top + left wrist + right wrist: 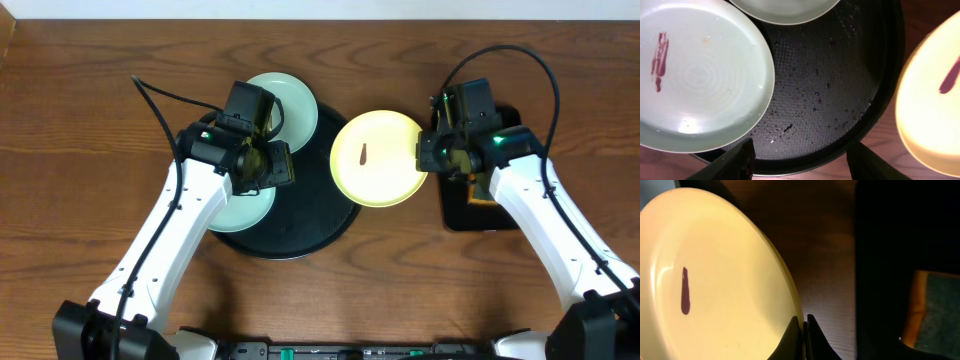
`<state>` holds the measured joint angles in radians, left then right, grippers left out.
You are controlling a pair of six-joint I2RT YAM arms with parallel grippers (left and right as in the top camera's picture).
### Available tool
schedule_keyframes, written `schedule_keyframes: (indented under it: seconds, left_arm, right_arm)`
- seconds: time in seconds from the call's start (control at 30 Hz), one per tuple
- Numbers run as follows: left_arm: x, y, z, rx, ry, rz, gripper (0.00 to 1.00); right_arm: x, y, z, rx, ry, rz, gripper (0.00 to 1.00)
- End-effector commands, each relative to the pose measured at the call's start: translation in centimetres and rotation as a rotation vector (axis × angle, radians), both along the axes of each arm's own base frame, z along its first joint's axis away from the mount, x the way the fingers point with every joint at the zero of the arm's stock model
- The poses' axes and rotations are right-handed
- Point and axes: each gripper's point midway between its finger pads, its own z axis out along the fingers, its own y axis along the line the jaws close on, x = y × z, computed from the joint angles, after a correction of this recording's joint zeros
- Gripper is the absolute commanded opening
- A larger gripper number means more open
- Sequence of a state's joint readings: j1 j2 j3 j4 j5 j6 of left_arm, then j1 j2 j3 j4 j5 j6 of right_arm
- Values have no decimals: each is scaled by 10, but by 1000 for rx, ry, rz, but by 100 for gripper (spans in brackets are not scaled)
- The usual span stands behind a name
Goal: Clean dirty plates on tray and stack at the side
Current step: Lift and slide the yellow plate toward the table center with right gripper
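- Pale yellow and glossy, the yellow plate (375,160) bears one short reddish-brown smear (362,155) left of its middle. It hangs over the right rim of the round tray (300,215), partly above the wood.
- The right gripper (804,322) pinches this plate's right rim, its fingertips pressed together on the edge. In the right wrist view the plate looks tilted.
- The near mint plate (705,85) lies on the left of the round tray and carries a dark red streak (659,57) near its edge. The far mint plate (295,105) sits at the tray's far side, and no smear shows on its visible part.
- The round tray is glossy black with a low rim and a fine textured floor. Small droplets (815,95) are scattered over the bare middle.
- The left gripper (805,162) hangs above the tray's middle with its fingers spread and nothing between them.
- From overhead, the left arm covers most of the near mint plate. The left wrist view cuts off the far mint plate and blurs the yellow one.
- A black rectangular tray (460,205) lies right of the yellow plate, largely under the right arm. An orange-edged block (932,310) on it is too dim to name.
- The table (90,150) is dark brown wood with a visible grain, and black cables loop above both arms.
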<state>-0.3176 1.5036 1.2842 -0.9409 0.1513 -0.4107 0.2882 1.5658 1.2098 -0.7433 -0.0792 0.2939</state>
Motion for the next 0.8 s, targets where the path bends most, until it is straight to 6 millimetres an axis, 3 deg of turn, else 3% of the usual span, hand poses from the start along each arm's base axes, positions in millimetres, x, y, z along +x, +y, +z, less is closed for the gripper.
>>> schedule_keyframes:
  seconds: [0.0, 0.27, 0.4, 0.6, 0.77]
  left_arm:
    - [0, 0, 1, 8, -6, -13, 61]
    - [0, 0, 1, 7, -6, -13, 61]
    - [-1, 0, 1, 8, -5, -13, 61]
    - [1, 10, -4, 62, 2, 20, 61]
    - [5, 12, -29, 99, 64, 28, 61]
  right_arm:
    - [-5, 19, -16, 0, 46, 66, 1]
    - [-10, 66, -75, -19, 139, 147, 1]
    - [-14, 86, -93, -24, 151, 190, 1]
    - [-14, 94, -91, 14, 152, 200, 1]
    - [-14, 103, -72, 179, 174, 226, 1]
